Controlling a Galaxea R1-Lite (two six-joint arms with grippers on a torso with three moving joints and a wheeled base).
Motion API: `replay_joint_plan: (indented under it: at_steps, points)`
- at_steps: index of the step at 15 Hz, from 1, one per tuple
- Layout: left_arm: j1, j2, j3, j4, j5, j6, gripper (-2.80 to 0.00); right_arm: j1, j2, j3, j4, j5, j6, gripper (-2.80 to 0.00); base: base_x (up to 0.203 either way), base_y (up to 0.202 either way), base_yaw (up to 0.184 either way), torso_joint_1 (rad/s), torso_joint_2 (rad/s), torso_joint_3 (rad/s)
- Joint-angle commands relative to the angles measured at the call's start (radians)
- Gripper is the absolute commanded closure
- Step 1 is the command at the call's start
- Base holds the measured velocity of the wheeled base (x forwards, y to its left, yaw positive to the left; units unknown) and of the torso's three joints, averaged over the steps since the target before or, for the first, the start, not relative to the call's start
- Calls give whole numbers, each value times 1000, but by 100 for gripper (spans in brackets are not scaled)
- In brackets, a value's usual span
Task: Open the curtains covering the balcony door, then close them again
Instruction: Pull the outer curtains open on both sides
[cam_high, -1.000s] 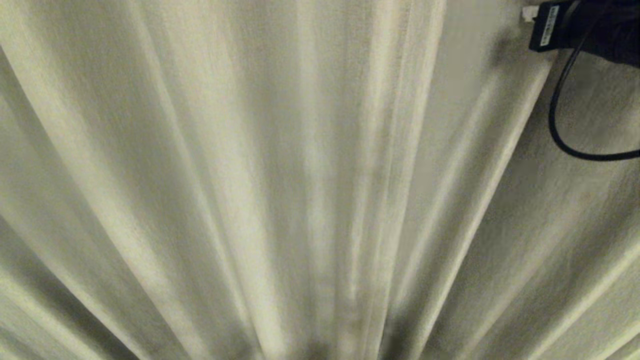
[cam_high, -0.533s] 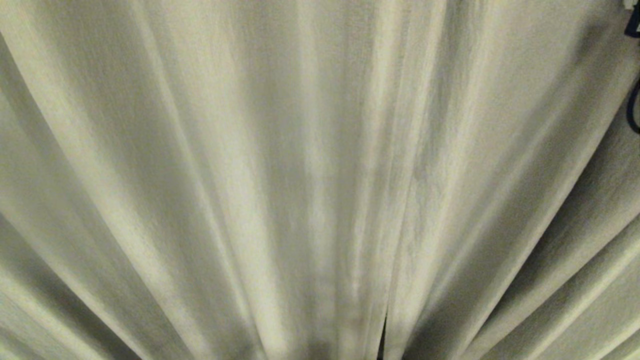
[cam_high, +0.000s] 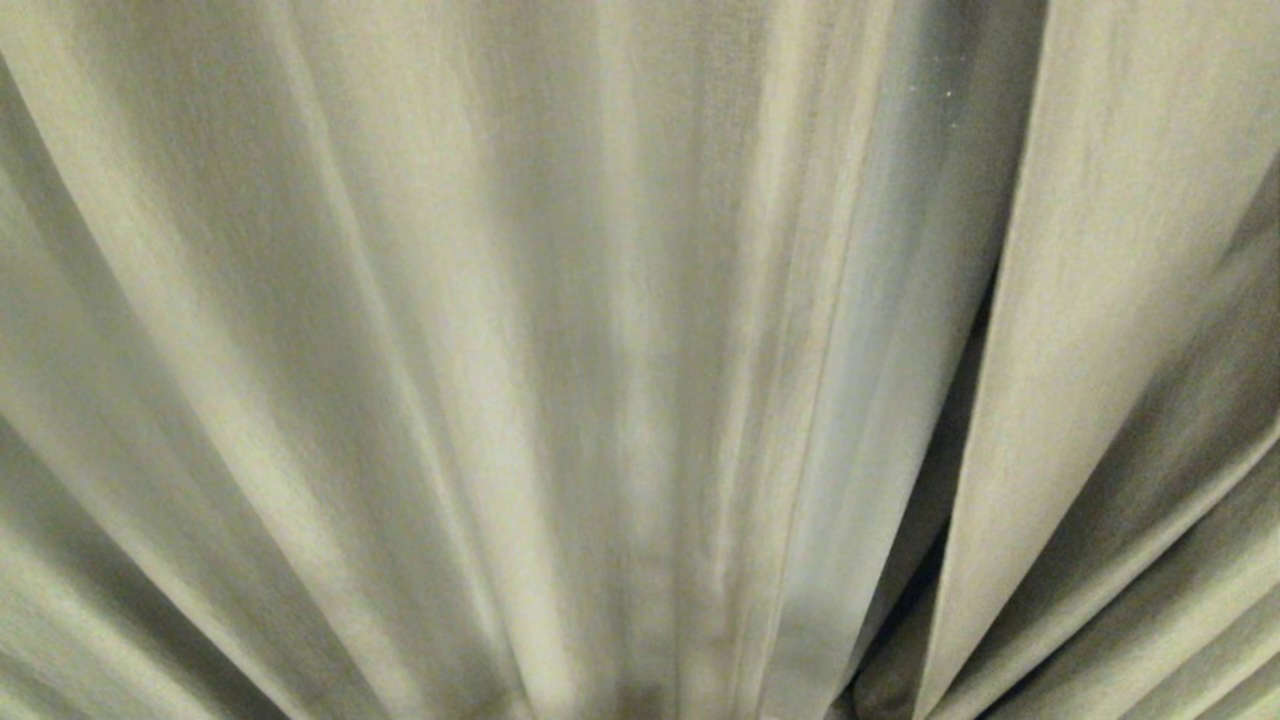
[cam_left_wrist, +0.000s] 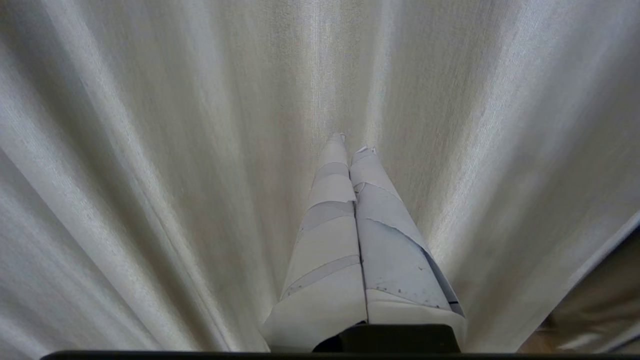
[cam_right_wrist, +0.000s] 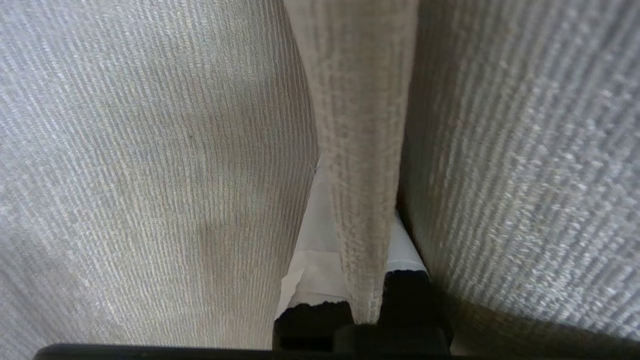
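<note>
From the head view the curtains (cam_high: 520, 360) fill most of the frame, cream pleats fanning upward, with a dark gap (cam_high: 935, 520) between the centre panel's hemmed edge and the panel on the right; neither arm shows here, and a strip of the balcony door shows between the curtains. In the left wrist view the left gripper (cam_left_wrist: 352, 145) hangs in front of the pleated fabric with its taped fingers (cam_left_wrist: 330, 240) pressed flat together on nothing, tips close to the cloth, though contact cannot be told. In the right wrist view the right gripper (cam_right_wrist: 360, 280) is pinched shut on a narrow fold of curtain (cam_right_wrist: 362, 125), most likely the hemmed edge, which runs between its white-wrapped fingers (cam_right_wrist: 315, 272), with broad woven cloth crowding in on both sides. The step looks like drawing the right panel aside to open the gap. To do it well, the grip should stay firm on the fold and the pull should run level along the rail, steadily, so the pleats stack rather than the hem slipping out.
</note>
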Motion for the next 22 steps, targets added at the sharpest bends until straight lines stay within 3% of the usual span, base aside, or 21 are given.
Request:
replay_joint_plan:
  at_steps: [1, 8, 17, 22]
  points:
    - [0, 0, 0, 0, 1, 0, 0, -84, 54, 0, 2, 7, 4, 0, 0, 0, 0, 0, 0, 0]
    - [0, 0, 0, 0, 1, -1, 0, -212, 125, -11, -68, 36, 28, 0, 0, 0, 0, 0, 0, 0]
    - [0, 0, 0, 0, 0, -1, 0, -219, 79, 33, -55, 43, 42, 0, 0, 0, 0, 0, 0, 0]
    - [0, 0, 0, 0, -1, 0, 0, -205, -42, 140, -55, 260, 41, 0, 0, 0, 0, 0, 0, 0]
